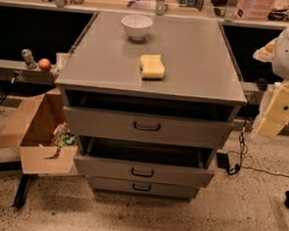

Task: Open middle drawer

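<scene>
A grey metal cabinet [153, 54] holds three stacked drawers. The middle drawer [143, 171] has a medium-height front with a small dark pull handle [142, 172]. It stands pulled out a little, with a dark gap showing above its front. The taller top drawer [146, 127] also stands out a little. The thin bottom drawer [141, 187] is pushed in. My gripper [270, 126] is at the cream-coloured end of the arm at the right edge. It is to the right of the cabinet above top-drawer height, apart from all the drawers.
A white bowl [136, 26] and a yellow sponge [152, 67] sit on the cabinet top. An open cardboard box [40, 130] with small items stands on the floor at the left. A red apple [44, 64] lies on the left ledge. A black adapter [223, 160] and cable lie on the floor at the right.
</scene>
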Tool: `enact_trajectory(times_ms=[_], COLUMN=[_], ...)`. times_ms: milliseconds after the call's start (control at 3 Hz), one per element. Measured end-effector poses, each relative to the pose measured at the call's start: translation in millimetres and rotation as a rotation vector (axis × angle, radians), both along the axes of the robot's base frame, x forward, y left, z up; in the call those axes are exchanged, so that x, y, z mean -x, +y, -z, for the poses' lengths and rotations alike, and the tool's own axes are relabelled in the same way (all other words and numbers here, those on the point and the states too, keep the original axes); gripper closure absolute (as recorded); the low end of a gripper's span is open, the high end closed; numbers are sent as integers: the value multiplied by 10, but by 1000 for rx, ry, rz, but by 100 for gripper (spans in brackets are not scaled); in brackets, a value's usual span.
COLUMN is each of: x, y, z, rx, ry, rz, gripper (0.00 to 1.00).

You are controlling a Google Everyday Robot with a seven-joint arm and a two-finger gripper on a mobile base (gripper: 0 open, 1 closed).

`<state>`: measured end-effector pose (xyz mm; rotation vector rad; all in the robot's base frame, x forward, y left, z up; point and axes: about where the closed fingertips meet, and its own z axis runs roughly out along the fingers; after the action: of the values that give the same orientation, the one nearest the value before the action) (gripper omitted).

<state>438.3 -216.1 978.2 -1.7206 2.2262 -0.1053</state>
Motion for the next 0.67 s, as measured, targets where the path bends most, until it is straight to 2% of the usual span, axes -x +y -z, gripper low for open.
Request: enact_trajectory(times_ms=[333,667], x=[0,-79], y=[0,106], z=[0,747], rx=[0,24], ry=[0,76], rz=[0,-35], gripper=[0,0])
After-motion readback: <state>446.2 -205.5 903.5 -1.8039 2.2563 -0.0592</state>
